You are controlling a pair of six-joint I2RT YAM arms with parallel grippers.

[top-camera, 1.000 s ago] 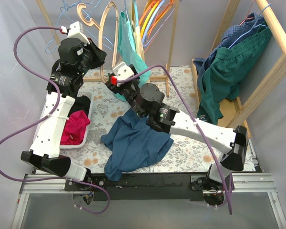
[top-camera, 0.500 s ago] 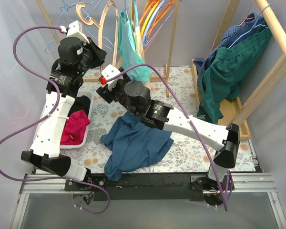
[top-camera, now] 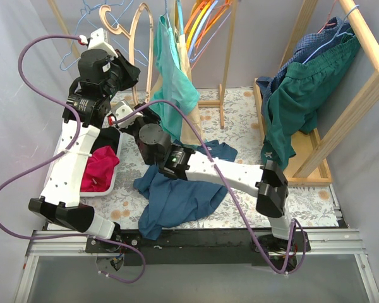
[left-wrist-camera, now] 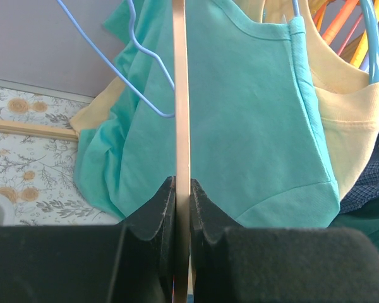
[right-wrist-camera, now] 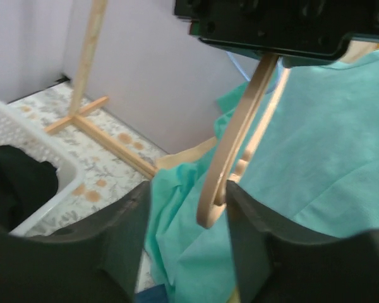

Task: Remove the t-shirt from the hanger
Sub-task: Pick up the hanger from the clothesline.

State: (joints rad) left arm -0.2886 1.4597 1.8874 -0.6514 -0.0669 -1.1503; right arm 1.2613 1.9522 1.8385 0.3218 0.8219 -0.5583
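Swung left across the desk (top-camera: 240, 107) since a second ago, the right arm now reaches under the left one near the far-left corner. There the right fingers (right-wrist-camera: 129, 233) stand open on either side of the wooden hanger (right-wrist-camera: 230, 158), at its lower end. Above, the left fingers (left-wrist-camera: 167, 202) are clamped on that hanger's edge. Just right of it, the teal t-shirt (left-wrist-camera: 252, 126) hangs over the desk's far edge.

- White basket (top-camera: 100, 189) at near left, holding red cloth (top-camera: 98, 167) and black cloth (top-camera: 110, 137).
- Dark blue garment (top-camera: 177, 199) crumpled mid-table on floral cover (top-camera: 243, 117).
- Wooden rack (top-camera: 354, 110) at right, draped with green garment (top-camera: 303, 95) and blue plaid garment (top-camera: 331, 38).
- Orange and yellow hangers (top-camera: 205, 19) at far centre.
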